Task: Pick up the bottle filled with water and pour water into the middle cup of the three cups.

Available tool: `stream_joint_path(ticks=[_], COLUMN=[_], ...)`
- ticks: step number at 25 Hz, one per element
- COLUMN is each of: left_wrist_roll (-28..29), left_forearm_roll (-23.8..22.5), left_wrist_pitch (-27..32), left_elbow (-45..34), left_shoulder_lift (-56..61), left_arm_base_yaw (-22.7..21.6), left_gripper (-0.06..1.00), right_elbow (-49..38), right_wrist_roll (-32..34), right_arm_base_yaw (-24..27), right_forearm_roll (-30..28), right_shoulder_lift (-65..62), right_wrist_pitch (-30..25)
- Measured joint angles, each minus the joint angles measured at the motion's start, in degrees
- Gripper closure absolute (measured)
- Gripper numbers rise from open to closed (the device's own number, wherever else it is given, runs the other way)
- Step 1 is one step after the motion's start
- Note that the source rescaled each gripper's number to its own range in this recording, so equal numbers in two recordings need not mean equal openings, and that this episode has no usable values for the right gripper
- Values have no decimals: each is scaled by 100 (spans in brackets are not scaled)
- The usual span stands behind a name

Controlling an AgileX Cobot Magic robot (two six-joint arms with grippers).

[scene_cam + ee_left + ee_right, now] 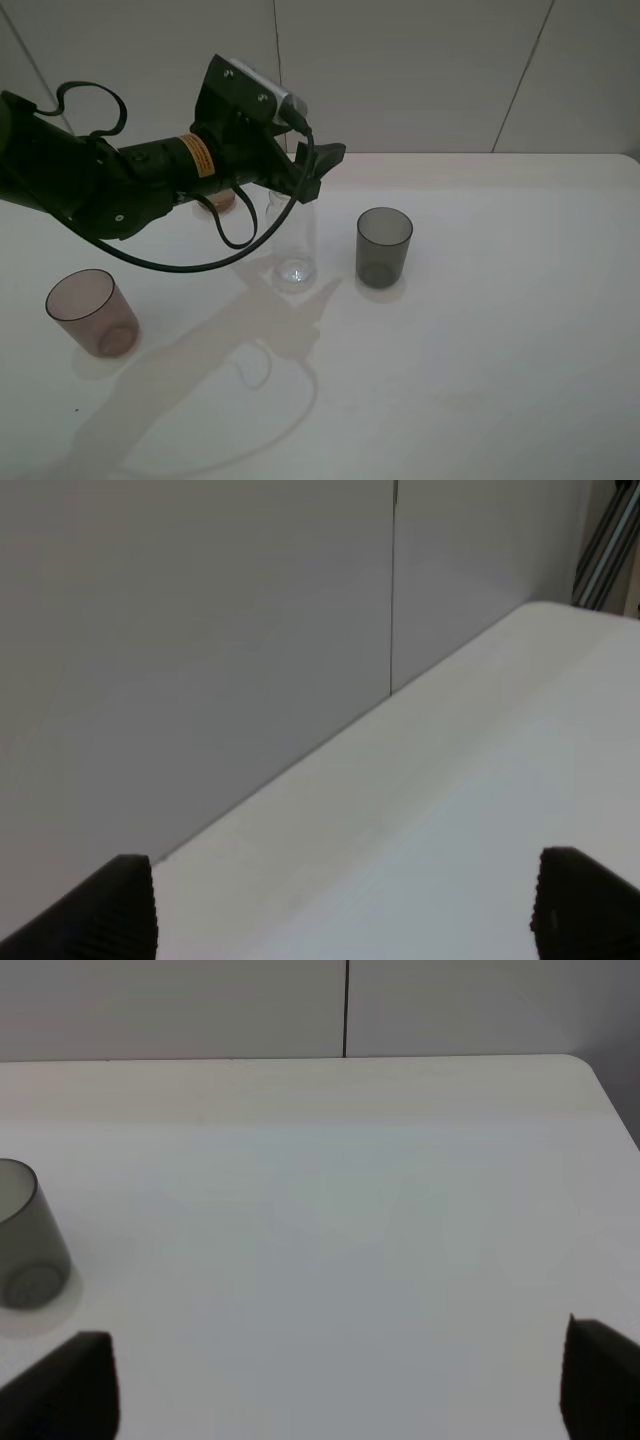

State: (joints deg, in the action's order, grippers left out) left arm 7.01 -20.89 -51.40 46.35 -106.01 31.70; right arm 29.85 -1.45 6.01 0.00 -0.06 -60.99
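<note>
The surface point(480, 330) is a plain white tabletop with rounded corners, set against pale wall panels point(400, 70) divided by dark vertical seams. On it stand three tumblers: a pinkish-mauve cup point(90, 312) near the front left, a smoky grey cup point(383, 247) right of centre, and an amber-brown cup point(216, 203) mostly hidden behind the left arm point(110, 180). The clear bottle point(293, 245) stands upright between the amber and grey cups, its neck hidden by the left gripper point(318, 168).

The left wrist view shows two ribbed black fingers point(110, 910) spread wide apart, with only bare surface and wall between them. The right gripper's fingers point(75, 1385) are also wide apart, holding nothing, with the grey cup off to one side.
</note>
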Motion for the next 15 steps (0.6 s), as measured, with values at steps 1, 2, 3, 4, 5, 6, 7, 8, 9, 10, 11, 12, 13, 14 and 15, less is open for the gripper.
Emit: stream_joint_path(ticks=[1, 2, 3, 4, 5, 6, 7, 8, 9, 10, 11, 12, 13, 14, 15], left_wrist_roll=[-7, -19, -27, -32, -44, -43, -43, -43, -69, -108, -152, -214, -249, -257, -262], left_forearm_roll=[0, 0, 10, 41, 82, 167, 275, 383, 464, 532, 589, 628, 657, 707, 783], left_wrist_pitch=[44, 151, 291, 455, 687, 966, 1287, 1596, 2007, 2461, 2867, 3361, 3843, 4313, 4702], left_elbow=[0, 0, 0, 0, 0, 0, 0, 0, 0, 0, 0, 0, -2, -2, -2], left_shoulder_lift=[126, 290, 464, 660, 830, 1042, 1272, 1507, 1714, 1967, 2230, 2449, 2704, 2957, 3197], left_arm_base_yaw=[0, 0, 0, 0, 0, 0, 0, 0, 0, 0, 0, -30, -67, -108, -169], left_gripper=[7, 7, 7, 7, 7, 7, 7, 7, 7, 7, 7, 7, 7, 7, 7], right_elbow=[0, 0, 0, 0, 0, 0, 0, 0, 0, 0, 0, 0, 0, 0, 0], right_wrist_roll=[0, 0, 0, 0, 0, 0, 0, 0, 0, 0, 0, 0, 0, 0, 0], right_arm_base_yaw=[0, 0, 0, 0, 0, 0, 0, 0, 0, 0, 0, 0, 0, 0, 0], right_forearm_roll=[0, 0, 0, 0, 0, 0, 0, 0, 0, 0, 0, 0, 0, 0, 0], right_shoulder_lift=[0, 0, 0, 0, 0, 0, 0, 0, 0, 0, 0, 0, 0, 0, 0], right_wrist_pitch=[0, 0, 0, 0, 0, 0, 0, 0, 0, 0, 0, 0, 0, 0, 0])
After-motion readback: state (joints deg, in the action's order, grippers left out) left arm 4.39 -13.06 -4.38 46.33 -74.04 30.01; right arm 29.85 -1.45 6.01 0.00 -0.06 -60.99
